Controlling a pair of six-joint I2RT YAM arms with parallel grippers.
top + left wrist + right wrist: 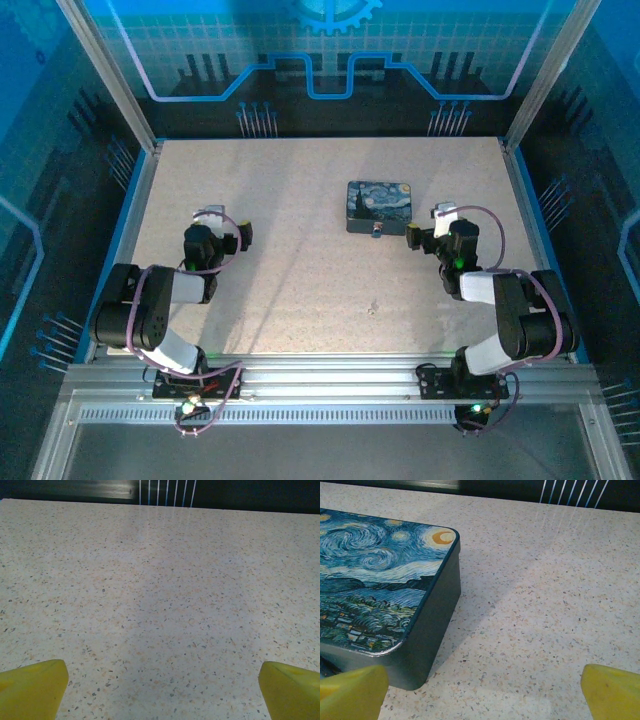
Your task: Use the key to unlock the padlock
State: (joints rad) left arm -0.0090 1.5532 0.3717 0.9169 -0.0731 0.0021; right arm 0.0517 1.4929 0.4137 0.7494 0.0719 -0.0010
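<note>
both grippers are wide open and hold nothing. left gripper [160, 697]: its yellow fingertips [30, 690] sit in the two bottom corners of the left wrist view, with bare speckled table [160, 605] between them. right gripper [480, 697]: same spread, with the corner of the painted tin box [380, 580] just ahead on its left side, not touching. in the top view you'll find the padlock [377, 232] at the near wall of the tin box, right against it (too small to tell if it hangs from a hasp or just lies there). the key [372, 310] is a speck flat on the table, closer to the arm bases than the padlock and well apart from it, between the two arms, nearer the right one. neither gripper touches either.
</note>
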